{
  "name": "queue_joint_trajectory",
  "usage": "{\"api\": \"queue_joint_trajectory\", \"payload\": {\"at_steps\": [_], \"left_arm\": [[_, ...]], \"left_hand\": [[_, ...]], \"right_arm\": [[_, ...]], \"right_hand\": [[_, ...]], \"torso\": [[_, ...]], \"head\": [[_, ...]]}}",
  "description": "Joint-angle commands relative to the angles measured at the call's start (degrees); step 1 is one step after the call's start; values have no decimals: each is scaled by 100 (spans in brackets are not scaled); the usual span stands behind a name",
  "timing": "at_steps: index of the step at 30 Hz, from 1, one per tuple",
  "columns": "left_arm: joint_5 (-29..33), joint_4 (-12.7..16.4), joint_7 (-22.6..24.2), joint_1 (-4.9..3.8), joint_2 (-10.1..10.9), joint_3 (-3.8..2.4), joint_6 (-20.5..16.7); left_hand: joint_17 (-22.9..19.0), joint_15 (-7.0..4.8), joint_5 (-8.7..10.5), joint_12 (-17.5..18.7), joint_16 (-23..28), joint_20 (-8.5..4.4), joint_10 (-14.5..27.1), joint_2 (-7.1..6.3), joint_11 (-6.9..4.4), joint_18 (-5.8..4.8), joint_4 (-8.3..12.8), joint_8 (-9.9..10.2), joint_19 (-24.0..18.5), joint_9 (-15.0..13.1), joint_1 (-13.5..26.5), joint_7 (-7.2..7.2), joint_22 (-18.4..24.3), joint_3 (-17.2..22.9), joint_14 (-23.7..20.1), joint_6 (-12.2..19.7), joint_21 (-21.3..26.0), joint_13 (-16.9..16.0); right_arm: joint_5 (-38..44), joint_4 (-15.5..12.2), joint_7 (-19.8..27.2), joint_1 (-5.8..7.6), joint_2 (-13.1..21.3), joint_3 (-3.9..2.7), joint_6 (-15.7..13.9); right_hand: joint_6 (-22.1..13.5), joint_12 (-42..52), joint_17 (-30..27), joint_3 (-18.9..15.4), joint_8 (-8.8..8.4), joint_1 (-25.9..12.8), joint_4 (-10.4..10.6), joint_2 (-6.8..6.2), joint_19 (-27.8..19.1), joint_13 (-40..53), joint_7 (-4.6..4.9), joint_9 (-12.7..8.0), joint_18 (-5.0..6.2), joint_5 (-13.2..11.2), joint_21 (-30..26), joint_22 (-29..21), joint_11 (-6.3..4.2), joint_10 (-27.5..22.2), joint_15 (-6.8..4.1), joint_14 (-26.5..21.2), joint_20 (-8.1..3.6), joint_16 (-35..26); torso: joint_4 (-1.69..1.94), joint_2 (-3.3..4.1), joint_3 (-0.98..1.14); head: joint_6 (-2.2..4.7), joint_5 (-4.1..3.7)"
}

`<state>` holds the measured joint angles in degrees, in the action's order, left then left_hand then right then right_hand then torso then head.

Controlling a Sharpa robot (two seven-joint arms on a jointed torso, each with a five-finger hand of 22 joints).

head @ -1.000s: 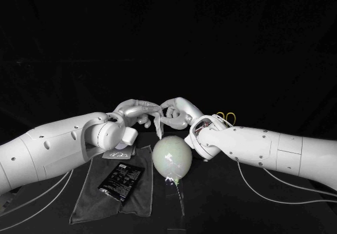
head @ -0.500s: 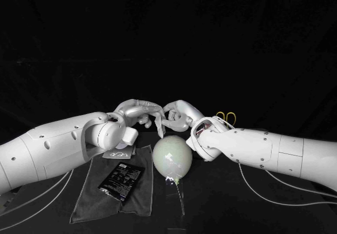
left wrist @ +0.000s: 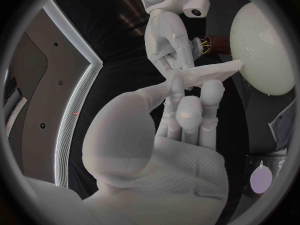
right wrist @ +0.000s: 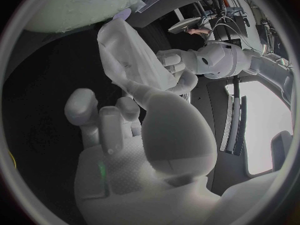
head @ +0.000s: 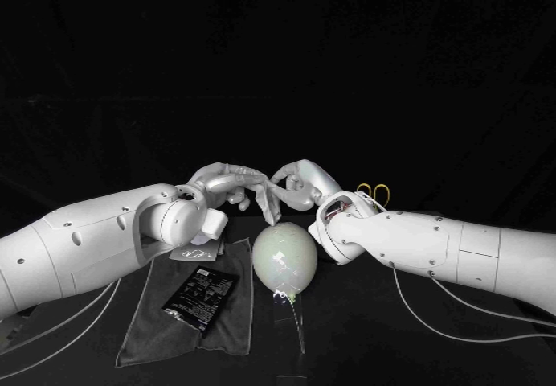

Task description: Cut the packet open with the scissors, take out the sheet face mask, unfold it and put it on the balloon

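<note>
Head view, nearest first: a grey cloth [head: 226, 322] lies on the near left of the black table [head: 394, 338], and the packet [head: 199, 299] rests flat on it, dark and printed. By the look of things it has been emptied and set aside there. At the cloth's far edge sits a small printed scrap [head: 194, 252], probably the top cut off the packet.

Just beside the cloth, in the middle, the balloon [head: 285, 256] stands upright on a thin clear stand [head: 294, 318] – raised, I judge, so that the mask can be draped over it from above.

Behind and above the balloon the two hands meet. The left hand [head: 226, 183] and the right hand [head: 299, 183] each pinch the sheet face mask [head: 269, 207], which hangs between them as a narrow folded strip with its lower end close to the balloon's top. The wrist views show the same grip: fingertips of both hands close on the pale, wrinkled sheet, the other fingers loosely spread. Two grips at one edge suit peeling the layers apart – so unfolding looks like the step in hand, and it is not yet done.

Farther back, past the right arm, the scissors [head: 373, 191] lie with their yellow loops showing, out of the way.

The table is matt black, and beyond it the backdrop is dark.
</note>
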<state>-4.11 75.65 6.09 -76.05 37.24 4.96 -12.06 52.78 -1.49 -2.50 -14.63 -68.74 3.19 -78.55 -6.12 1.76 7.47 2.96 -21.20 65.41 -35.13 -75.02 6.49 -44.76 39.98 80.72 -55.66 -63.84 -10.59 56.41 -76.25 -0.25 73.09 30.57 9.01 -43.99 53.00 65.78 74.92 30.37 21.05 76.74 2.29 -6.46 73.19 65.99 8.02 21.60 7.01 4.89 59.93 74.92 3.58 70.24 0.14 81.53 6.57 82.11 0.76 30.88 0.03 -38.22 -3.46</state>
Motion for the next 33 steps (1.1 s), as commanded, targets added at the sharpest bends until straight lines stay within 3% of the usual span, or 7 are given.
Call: {"api": "queue_joint_trajectory", "payload": {"at_steps": [1,17,21,22,27,30,33], "left_arm": [[-6,20,20,-8,3,-8,52],[-5,21,3,-8,32,-6,37],[-5,38,-3,-8,27,-6,50],[-5,48,-6,-8,25,-6,54],[-5,73,-13,-8,22,-6,61],[-5,72,-14,-8,21,-6,56],[-5,67,-14,-8,24,-6,51]], "left_hand": [[2,-75,-32,34,-19,1,-5,3,-1,103,66,-26,12,-7,-44,3,-5,41,26,-34,-20,-7],[2,-75,-32,34,-19,1,-5,3,-1,103,66,-26,12,-7,-44,3,-5,41,26,-34,-20,-7],[3,-74,-32,32,-23,2,-7,3,0,102,68,-25,12,-6,-45,3,-16,43,23,-38,-28,-9],[3,-74,-32,32,-23,2,-7,3,0,102,68,-25,12,-6,-45,3,-16,43,23,-38,-28,-9],[3,-74,-32,32,-23,2,-7,3,0,102,68,-25,12,-6,-45,3,-16,43,23,-38,-28,-9],[3,-74,-32,32,-23,2,-7,3,0,102,68,-25,12,-6,-45,3,-16,43,23,-38,-28,-9],[3,-74,-32,32,-23,2,-7,3,0,102,68,-25,12,-6,-45,3,-16,43,23,-38,-28,-9]], "right_arm": [[-145,-4,80,0,6,-4,-377],[-288,-38,255,0,50,-4,-340],[-322,-50,378,0,32,-4,-321],[-344,-55,441,0,24,-4,-306],[-385,-78,585,0,0,-4,-259],[-369,-92,575,0,-3,-4,-212],[-350,-99,549,0,4,-4,-159]], "right_hand": [[44,40,96,30,31,0,13,66,62,15,-4,9,-87,-26,39,661,-8,59,-8,64,-8,25],[-102,-6,29,-21,6,-92,6,-87,43,-60,31,-42,-85,-119,-4,663,12,10,-4,48,-26,-7],[-4,116,137,67,71,18,-51,30,116,38,-4,-34,-109,-193,128,707,-15,123,-18,116,-30,59],[161,354,360,156,198,121,-94,210,229,260,-75,16,-143,-212,327,767,-69,353,-58,248,-55,187],[251,539,551,187,371,168,-165,286,334,440,-138,110,-176,-213,511,823,-130,558,-115,361,-107,298],[157,461,468,126,362,106,-175,199,283,368,-123,113,-160,-215,421,797,-121,499,-116,318,-120,256],[-59,346,373,24,236,-29,-140,44,207,265,-49,54,-141,-219,294,761,-68,389,-84,260,-114,204]], "torso": [[0,-2,4],[-1,-1,0],[-1,0,-2],[0,1,-2],[5,1,-2],[1,-3,-3],[-2,-3,-6]], "head": [[-4,12],[-13,4],[-13,1],[-18,-2],[-21,0],[-20,5],[-24,2]]}}
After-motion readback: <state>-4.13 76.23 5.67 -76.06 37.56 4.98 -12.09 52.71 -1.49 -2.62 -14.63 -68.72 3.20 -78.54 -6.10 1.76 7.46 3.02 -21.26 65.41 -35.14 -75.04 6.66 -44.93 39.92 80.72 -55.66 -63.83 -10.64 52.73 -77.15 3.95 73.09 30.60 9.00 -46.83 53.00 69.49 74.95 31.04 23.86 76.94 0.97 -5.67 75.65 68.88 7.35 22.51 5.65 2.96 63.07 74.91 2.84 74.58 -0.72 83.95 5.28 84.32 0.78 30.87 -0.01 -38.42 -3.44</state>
